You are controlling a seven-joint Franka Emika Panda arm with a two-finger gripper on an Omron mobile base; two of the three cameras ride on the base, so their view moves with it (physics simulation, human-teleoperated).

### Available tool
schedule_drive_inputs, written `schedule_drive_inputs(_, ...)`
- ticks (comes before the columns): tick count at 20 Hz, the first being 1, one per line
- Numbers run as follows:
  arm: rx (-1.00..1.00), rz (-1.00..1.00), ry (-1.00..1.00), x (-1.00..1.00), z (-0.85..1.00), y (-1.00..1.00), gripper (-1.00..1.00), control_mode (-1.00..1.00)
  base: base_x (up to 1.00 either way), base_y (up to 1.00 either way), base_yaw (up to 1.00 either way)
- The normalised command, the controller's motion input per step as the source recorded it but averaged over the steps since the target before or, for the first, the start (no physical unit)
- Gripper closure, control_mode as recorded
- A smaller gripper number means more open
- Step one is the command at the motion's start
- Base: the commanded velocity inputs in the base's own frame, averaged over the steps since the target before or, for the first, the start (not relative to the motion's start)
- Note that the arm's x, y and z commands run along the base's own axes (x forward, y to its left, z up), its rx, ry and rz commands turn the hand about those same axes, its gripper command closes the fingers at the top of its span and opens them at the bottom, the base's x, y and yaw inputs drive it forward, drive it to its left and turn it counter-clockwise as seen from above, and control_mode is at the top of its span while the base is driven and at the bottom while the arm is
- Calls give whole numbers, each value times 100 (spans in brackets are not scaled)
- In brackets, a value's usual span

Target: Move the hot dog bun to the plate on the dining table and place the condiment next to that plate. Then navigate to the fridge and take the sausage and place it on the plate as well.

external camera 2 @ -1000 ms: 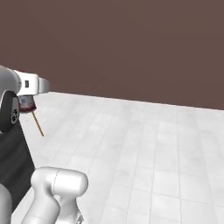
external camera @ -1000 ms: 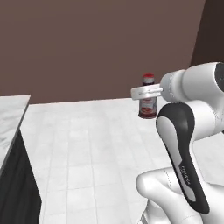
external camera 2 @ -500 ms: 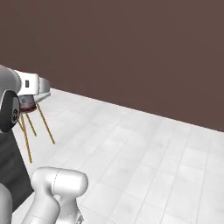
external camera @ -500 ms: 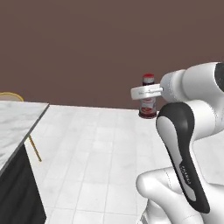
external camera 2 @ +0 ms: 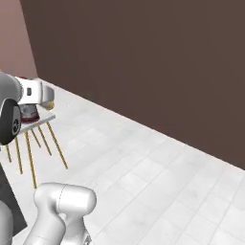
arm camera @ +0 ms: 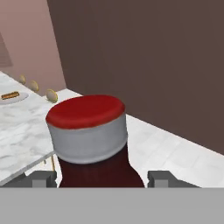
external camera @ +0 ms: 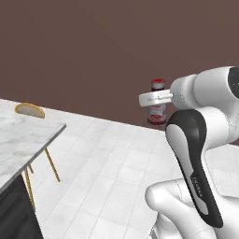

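Note:
My gripper (external camera: 156, 98) is shut on the condiment (external camera: 158, 105), a dark red bottle with a red cap and a grey band, held upright in the air over the tiled floor. In the hand view the condiment (arm camera: 91, 135) stands between my fingertips (arm camera: 42, 178), close to the camera. Far off at the left of that view a white plate (arm camera: 16, 99) lies on the marble dining table (arm camera: 19, 135), and the hot dog bun (arm camera: 9, 94) rests on it. From the right base camera the gripper (external camera 2: 34, 98) and the condiment (external camera 2: 29, 114) sit at the left edge.
The marble table's corner (external camera: 28, 135) juts in at the lower left, with a gold-legged chair (external camera: 31, 111) beside it. Thin gold chair legs (external camera 2: 45, 141) stand below my hand. A dark brown wall (external camera: 116, 51) runs behind the white tiled floor (external camera: 107, 177).
The whole picture has swung as the base moved: the table corner and chair now show at the left. The condiment stays held in the gripper as before.

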Motion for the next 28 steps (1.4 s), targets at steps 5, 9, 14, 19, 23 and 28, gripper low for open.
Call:
schedule_drive_inputs(5, 0, 0, 0, 0, 0, 0, 100, 100, 100, -67, 44)
schedule_drive_inputs(9, 0, 0, 0, 0, 0, 0, 100, 100, 99, -68, 45)
schedule_drive_inputs(14, 0, 0, 0, 0, 0, 0, 100, 100, 95, -66, 46)
schedule_drive_inputs(19, 0, 0, 0, 0, 0, 0, 100, 100, 91, -65, 47)
schedule_drive_inputs(23, 0, 0, 0, 0, 0, 0, 100, 100, 91, -61, 48)
schedule_drive_inputs(28, 0, 0, 0, 0, 0, 0, 100, 100, 90, -58, 49)
